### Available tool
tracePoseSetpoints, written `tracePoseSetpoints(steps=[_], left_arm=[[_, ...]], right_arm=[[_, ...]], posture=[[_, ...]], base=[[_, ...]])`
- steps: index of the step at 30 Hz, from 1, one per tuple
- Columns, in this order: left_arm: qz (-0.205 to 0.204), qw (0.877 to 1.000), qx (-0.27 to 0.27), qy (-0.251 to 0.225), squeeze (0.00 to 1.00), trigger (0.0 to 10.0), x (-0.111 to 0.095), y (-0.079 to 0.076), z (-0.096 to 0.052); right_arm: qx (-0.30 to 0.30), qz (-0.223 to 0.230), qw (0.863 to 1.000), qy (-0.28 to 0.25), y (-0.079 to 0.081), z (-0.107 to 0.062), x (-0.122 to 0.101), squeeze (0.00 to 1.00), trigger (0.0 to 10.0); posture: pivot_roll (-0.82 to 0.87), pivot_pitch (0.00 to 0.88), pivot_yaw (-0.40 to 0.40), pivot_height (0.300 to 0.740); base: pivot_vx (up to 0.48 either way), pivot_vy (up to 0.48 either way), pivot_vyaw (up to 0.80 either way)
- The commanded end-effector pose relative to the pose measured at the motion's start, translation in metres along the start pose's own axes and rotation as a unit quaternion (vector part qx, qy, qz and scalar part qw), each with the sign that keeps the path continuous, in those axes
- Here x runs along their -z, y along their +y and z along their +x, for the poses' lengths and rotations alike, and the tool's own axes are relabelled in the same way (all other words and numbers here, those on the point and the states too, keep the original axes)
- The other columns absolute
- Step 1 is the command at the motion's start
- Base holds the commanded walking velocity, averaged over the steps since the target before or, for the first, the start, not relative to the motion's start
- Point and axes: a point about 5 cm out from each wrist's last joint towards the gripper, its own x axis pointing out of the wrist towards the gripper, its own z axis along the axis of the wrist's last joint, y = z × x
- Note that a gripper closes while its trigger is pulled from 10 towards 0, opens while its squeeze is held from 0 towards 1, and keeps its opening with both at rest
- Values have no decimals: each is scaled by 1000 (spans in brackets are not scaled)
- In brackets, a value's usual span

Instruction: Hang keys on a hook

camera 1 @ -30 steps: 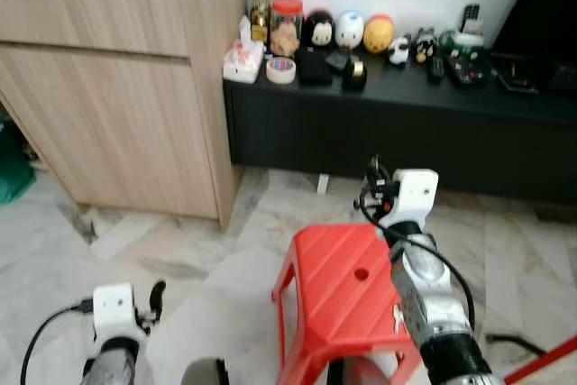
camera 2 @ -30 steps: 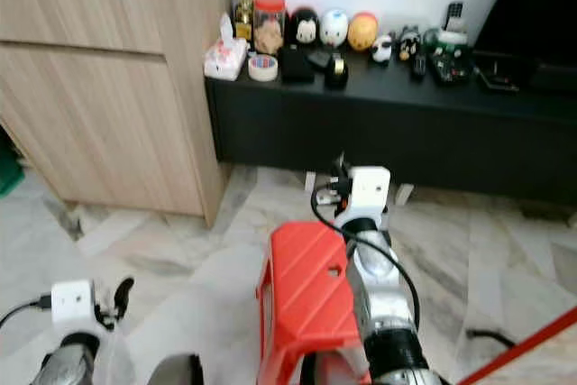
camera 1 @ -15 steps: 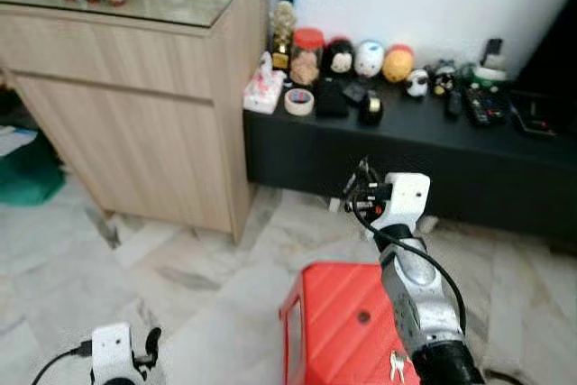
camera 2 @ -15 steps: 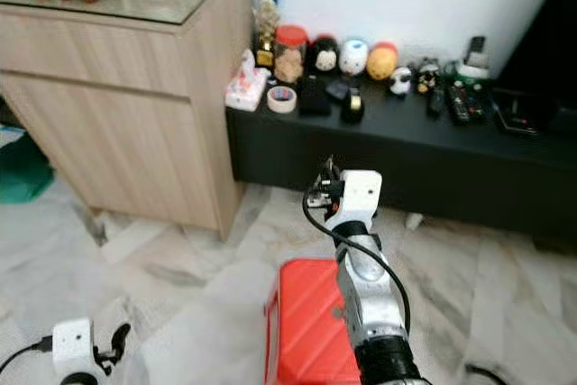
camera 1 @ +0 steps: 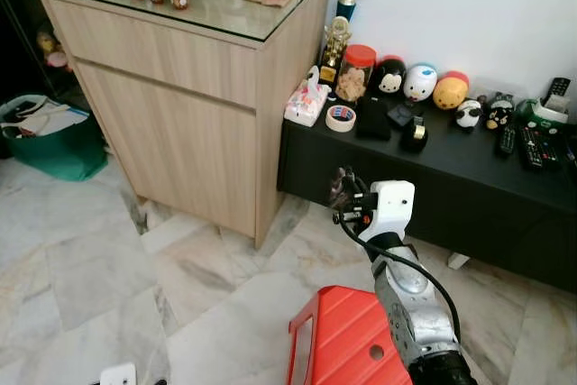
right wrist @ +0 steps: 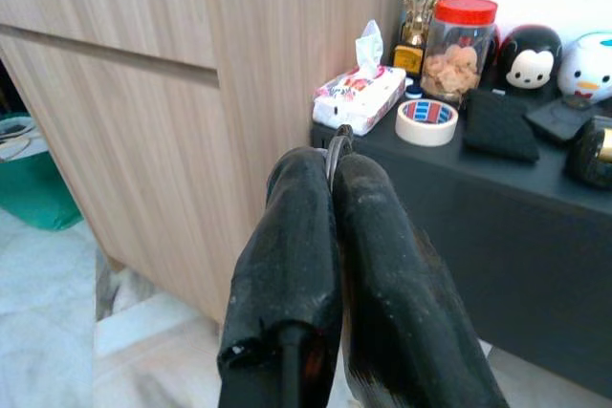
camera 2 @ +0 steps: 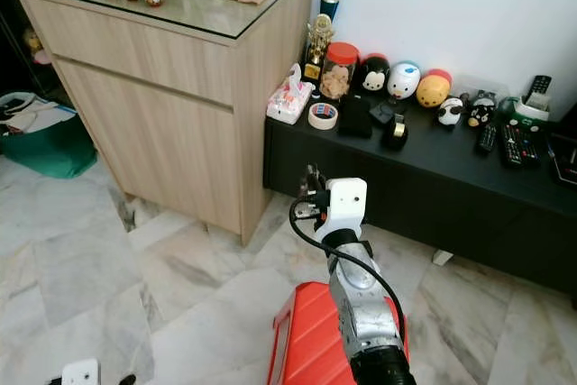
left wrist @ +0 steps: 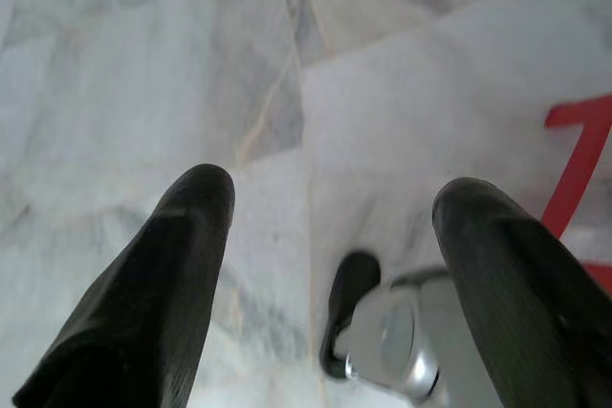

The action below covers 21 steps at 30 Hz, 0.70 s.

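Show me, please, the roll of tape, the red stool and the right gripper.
roll of tape [camera 1: 341, 118], left eye view, upper rim.
red stool [camera 1: 338, 349], left eye view, seat top.
right gripper [right wrist: 332, 164], right wrist view, between the fingertips.

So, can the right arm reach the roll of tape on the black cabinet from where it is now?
Probably yes. The right pincer hovers in open air before the black cabinet, nothing between it and the roll of tape. But its fingers are shut on a thin metal ring, so it could not grasp the tape.

red stool [camera 1: 347, 349], light wood cabinet [camera 1: 189, 87], grey-veined white marble floor [camera 1: 90, 268]
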Motion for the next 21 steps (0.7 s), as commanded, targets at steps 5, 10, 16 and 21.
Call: tracePoseSetpoints(steps=[5,10,16,21], left_arm=[[13,999,8,39,0,10000,16,-2,-5],[13,999,10,42,0,10000,15,-2,-4],[20,998,16,59,0,10000,16,2,-3],[18,997,11,79,0,10000,21,7,-4]], right_arm=[[27,-10,1000,-9,-11,-1,-7,0,10000],[45,-6,999,-1,-16,-3,-5,0,10000],[70,28,997,7,-16,-3,-2,0,10000],[75,33,997,12,-17,-2,-2,0,10000]], posture=[[79,0,-78,740],[84,0,-75,740],[75,0,-66,740],[80,0,-65,740]], base=[[-281,0,0],[-279,0,0],[-286,0,0],[-299,0,0]])
